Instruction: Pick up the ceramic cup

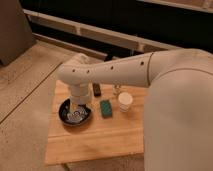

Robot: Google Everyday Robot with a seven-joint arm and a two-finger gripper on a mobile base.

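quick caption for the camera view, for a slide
Gripper hangs over the dark bowl, the ceramic cup untouched past the green sponge on the wooden table.

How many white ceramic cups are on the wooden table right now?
1: the ceramic cup stands right of the green sponge. The pincer hangs over the dark bowl; the arm may hide others.

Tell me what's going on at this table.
A robot's arm reaches across a wooden table. Its gripper hangs over the dark bowl on the picture's left side. The white ceramic cup it should pick up stands untouched further right, beyond the green sponge.
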